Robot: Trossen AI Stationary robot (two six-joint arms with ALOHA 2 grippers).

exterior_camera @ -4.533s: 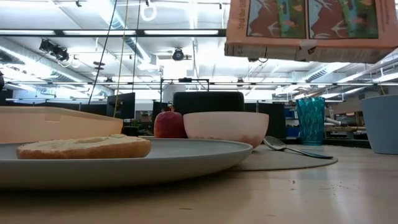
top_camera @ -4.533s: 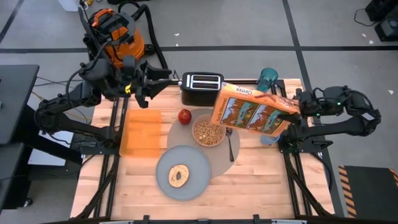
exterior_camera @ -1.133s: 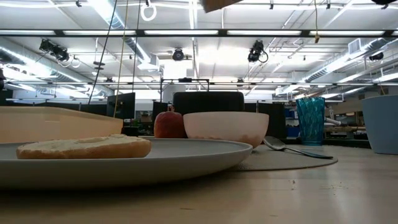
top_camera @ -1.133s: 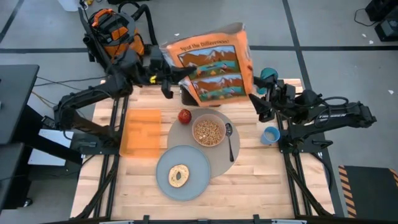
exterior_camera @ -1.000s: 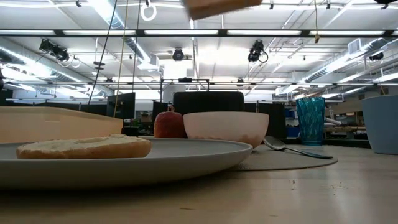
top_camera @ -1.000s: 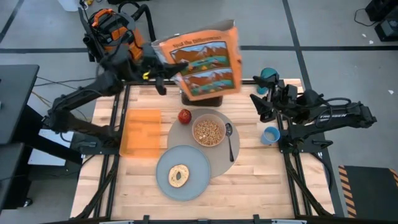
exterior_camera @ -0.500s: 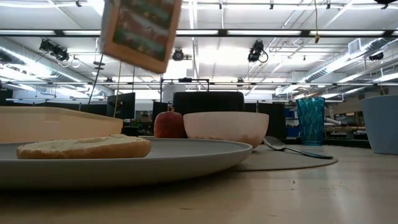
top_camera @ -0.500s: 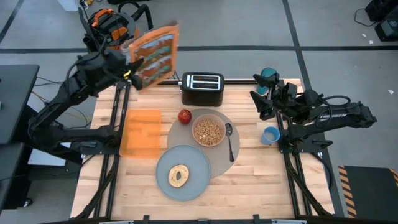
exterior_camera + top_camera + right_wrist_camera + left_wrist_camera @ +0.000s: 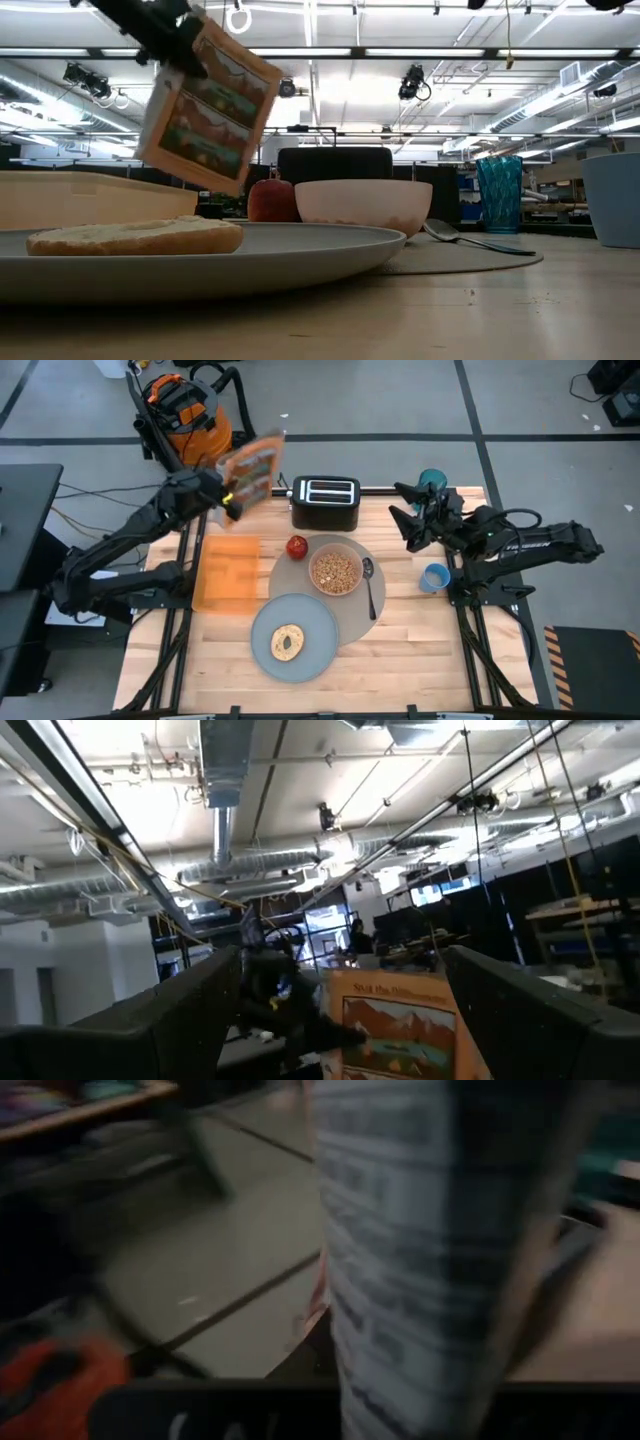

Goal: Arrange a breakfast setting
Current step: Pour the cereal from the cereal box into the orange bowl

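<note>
We see one orange cereal box (image 9: 249, 468) up in the air at the table's back-left corner, tilted, long axis running diagonally with its upper end leaning toward the black toaster (image 9: 325, 503); in the low view (image 9: 207, 107) it hangs clear above the plate, printed face toward that camera. The left gripper (image 9: 225, 498) pinches it at the lower-left edge, fingers closed on the cardboard; in the left wrist view the box's side panel (image 9: 420, 1270) fills the space right ahead of the fingers. Below it lies one flat orange tray (image 9: 225, 573). Counted on the table: one red apple (image 9: 296, 546), one translucent pink bowl (image 9: 336, 571) full of cereal, one metal spoon (image 9: 370, 586) lying front-to-back just right of the bowl, all on the large round grey mat (image 9: 355, 620); one bagel (image 9: 287, 643) on the smaller grey plate (image 9: 312, 615) overlapping the mat's front-left; one small blue cup (image 9: 434, 577) at the right. The right gripper (image 9: 406, 513) hovers near the teal bottle (image 9: 432, 481), fingers spread, holding nothing.
</note>
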